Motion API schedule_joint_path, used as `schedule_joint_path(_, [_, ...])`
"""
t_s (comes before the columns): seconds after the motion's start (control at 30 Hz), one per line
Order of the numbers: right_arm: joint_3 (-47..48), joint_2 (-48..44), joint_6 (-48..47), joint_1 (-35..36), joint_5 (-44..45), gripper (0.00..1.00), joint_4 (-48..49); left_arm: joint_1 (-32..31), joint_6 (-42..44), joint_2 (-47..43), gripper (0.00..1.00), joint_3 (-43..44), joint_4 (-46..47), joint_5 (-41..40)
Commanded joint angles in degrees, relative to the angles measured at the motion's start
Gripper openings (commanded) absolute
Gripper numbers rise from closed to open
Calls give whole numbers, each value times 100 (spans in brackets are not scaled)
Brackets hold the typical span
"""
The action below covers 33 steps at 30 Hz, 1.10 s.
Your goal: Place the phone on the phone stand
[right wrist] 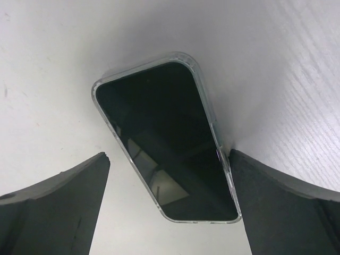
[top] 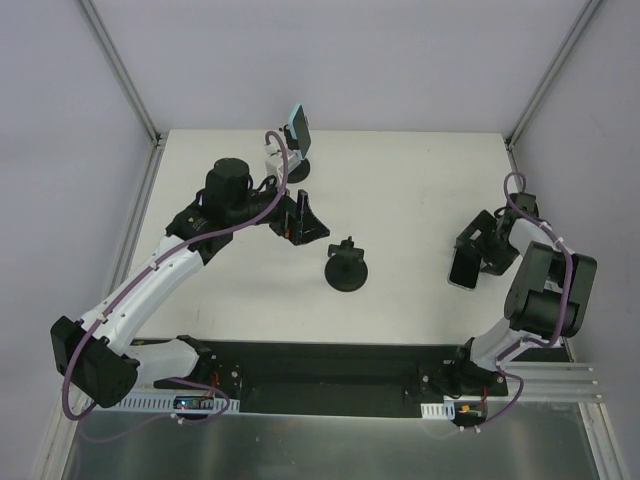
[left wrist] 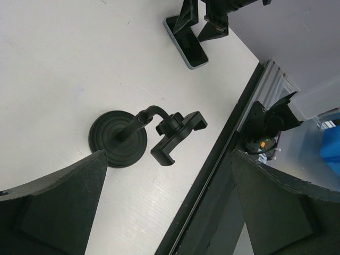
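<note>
While the left pincer (top: 310, 218) hangs spread wide and empty above the tabletop (top: 420, 180), the stand (top: 346, 270) sits just right of it, cradle bare. Farther right the phone (top: 463, 267) lies flat, screen up, between the released right pincer's (right wrist: 169, 155) parted fingers. From above, that pincer partly hides it. Whether the right finger touches its edge is unclear.
</note>
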Motion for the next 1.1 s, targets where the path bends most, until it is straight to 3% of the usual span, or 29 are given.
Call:
schedule_joint_path(0.0, [422, 332, -410, 359, 782, 97, -850, -33, 37, 21, 98, 59, 79, 193])
schedule_joint_path(0.4, [1372, 1414, -762, 1028, 1768, 100, -2247, -33, 37, 83, 98, 68, 87, 299])
schedule_joint_path(0.43, [1389, 1449, -797, 1046, 1759, 92, -2335, -33, 28, 83, 98, 77, 88, 307])
schedule_joint_path(0.6, [1661, 1686, -1104, 1134, 1697, 75, -2607, -33, 28, 92, 98, 77, 79, 343])
schedule_joint_path(0.7, [1759, 1740, -1193, 1143, 1575, 53, -2678, -24, 37, 92, 98, 77, 79, 334])
schedule_joint_path(0.73, [1741, 1731, -1211, 1151, 1505, 39, -2635, -33, 37, 92, 98, 77, 79, 334])
schedule_joint_path(0.77, [1724, 1714, -1228, 1169, 1417, 34, -2591, -33, 45, 101, 98, 68, 79, 325])
schedule_joint_path(1.07, [916, 572, -1106, 1450, 634, 21, -1668, -42, 28, 180, 98, 77, 88, 378])
